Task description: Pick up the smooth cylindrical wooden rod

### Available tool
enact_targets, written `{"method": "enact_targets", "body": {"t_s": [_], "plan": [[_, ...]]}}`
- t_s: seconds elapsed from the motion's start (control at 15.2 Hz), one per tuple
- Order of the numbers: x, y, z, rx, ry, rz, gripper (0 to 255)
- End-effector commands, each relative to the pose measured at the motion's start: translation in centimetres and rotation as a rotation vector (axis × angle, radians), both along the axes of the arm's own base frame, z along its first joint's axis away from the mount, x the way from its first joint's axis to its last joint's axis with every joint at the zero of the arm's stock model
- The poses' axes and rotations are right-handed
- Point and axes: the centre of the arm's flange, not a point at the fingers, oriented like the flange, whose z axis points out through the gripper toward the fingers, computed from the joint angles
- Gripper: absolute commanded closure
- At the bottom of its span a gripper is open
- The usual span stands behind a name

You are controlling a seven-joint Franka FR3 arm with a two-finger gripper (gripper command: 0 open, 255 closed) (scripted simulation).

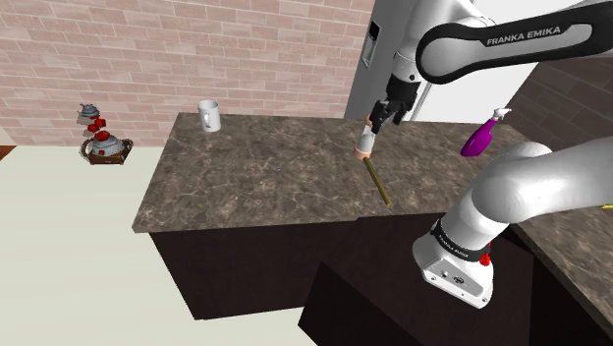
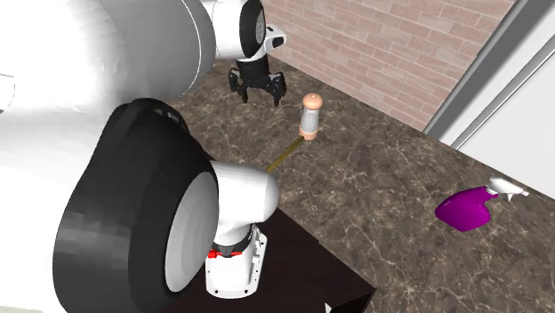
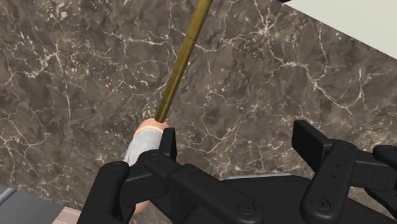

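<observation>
1. Shoulder view: the dark marbled bench (image 1: 246,177) carries everything. Its long near edge faces the stand.
2. The white arm (image 1: 511,39) reaches over the bench's middle. Its end effector (image 1: 383,118) hovers above the top with jaws spread wide and nothing between them.
3. A purple spray bottle (image 1: 483,138) lies toward the bench end at the shoulder view's right, well apart from the work.
4. A white mug (image 1: 208,115) stands near the far corner at that view's left, also well apart.
5. A peach-coloured capped container (image 1: 365,145) stands upright, just below one of the fingers (image 3: 167,145).
6. The thin brown rod (image 1: 376,184) lies flat. One end is at the container's foot and the other is close to the near edge.

Risks, as I judge them:
- The rod lies off to one side of the open jaws. A straight descent would likely miss it and strike the container.
- A toppled container could nudge the rod, and a round rod rolls readily toward that near edge.
- It sits low on hard stone, so fingertips closing too high may slip over it.
</observation>
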Motion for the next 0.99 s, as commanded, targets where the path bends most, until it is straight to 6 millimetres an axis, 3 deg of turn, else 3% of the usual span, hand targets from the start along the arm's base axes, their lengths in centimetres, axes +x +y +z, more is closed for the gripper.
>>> {"method": "enact_targets", "body": {"t_s": [0.0, 0.92], "plan": [[-0.3, -0.9, -2.6, -0.005, -0.008, -0.057, 0], [-2.1, -5.8, -19.8, -0.038, -0.039, -0.438, 0]]}}
